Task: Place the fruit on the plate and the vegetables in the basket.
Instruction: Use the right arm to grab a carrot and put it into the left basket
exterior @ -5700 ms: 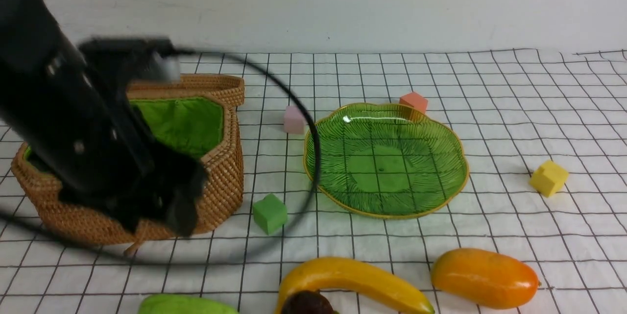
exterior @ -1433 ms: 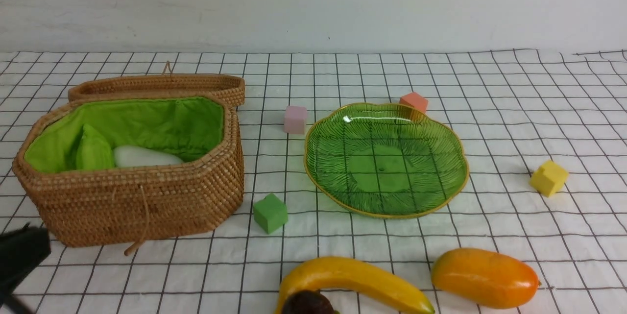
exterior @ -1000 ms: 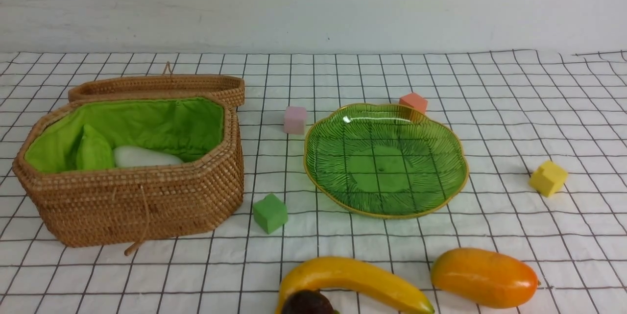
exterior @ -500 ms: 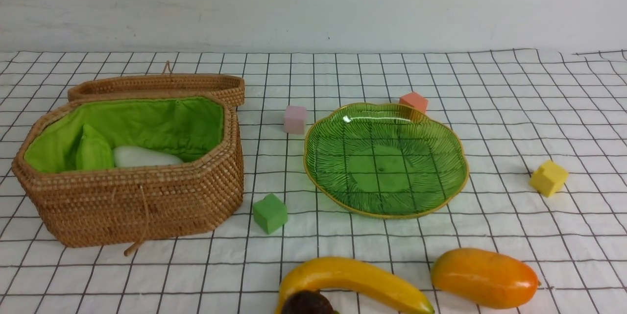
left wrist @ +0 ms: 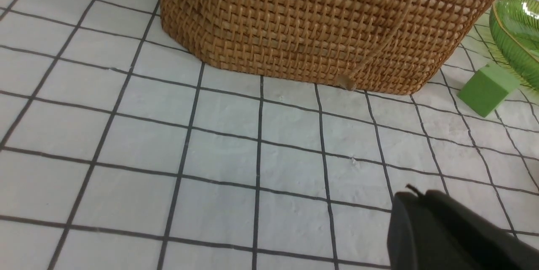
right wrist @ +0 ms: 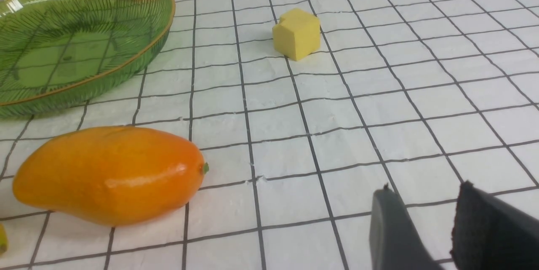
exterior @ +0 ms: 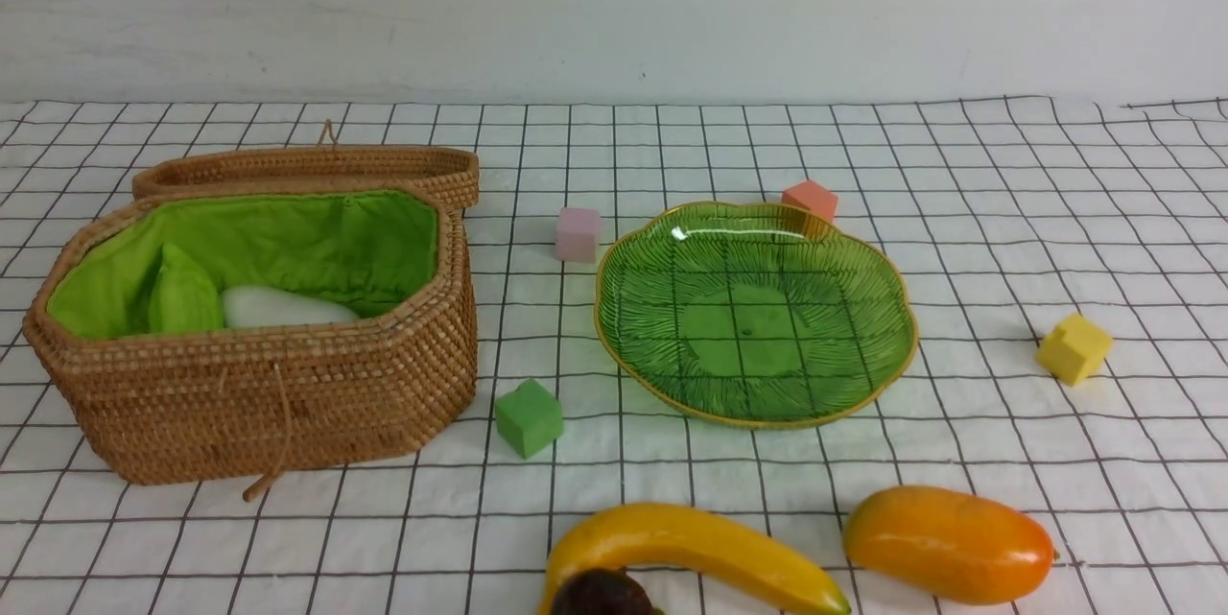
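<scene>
My left end effector is closed, with nothing in it; my right end effector stands partly open and empty. Near the right one, on the worktop, lies the mango, outside any container. The banana and the dark round fruit lie together, also loose. Beyond them I see the green plate, bare of fruit. To its left, the open wicker basket contains a white vegetable and a light green piece inside its green lining.
</scene>
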Robot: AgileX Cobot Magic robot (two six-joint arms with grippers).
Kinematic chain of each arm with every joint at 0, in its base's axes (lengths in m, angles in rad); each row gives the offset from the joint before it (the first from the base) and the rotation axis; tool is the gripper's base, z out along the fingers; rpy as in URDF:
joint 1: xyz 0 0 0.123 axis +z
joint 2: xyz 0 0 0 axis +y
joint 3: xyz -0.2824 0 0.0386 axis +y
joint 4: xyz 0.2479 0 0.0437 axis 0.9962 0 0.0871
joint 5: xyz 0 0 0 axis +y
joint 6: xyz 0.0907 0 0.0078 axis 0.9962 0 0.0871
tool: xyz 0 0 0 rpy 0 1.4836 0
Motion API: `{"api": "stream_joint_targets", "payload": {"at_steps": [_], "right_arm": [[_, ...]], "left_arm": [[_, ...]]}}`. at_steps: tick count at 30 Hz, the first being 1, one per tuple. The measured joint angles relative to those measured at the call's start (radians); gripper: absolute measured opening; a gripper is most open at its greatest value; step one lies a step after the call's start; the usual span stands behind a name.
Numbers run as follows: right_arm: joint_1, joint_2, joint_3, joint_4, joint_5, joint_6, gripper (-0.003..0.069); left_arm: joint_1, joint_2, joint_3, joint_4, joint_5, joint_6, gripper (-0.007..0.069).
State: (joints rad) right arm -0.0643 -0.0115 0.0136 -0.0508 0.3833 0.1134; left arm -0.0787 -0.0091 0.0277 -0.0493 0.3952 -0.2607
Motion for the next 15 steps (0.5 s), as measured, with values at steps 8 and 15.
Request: {"api": "stream_joint_targets", "payload": {"at_steps": [8,15], "right_arm": [[0.000,0.000,0.012,0.081,-0.124,0.000,0.0242],[0.000,0.000,0.012,0.222,-0.516,0.000,0.0242]], "left_arm": [[0.000,0.000,0.000,0.000,0.000,0.000,0.0019],[0.000,0.000,0.000,0.000,0.000,0.000,0.0025]]}}
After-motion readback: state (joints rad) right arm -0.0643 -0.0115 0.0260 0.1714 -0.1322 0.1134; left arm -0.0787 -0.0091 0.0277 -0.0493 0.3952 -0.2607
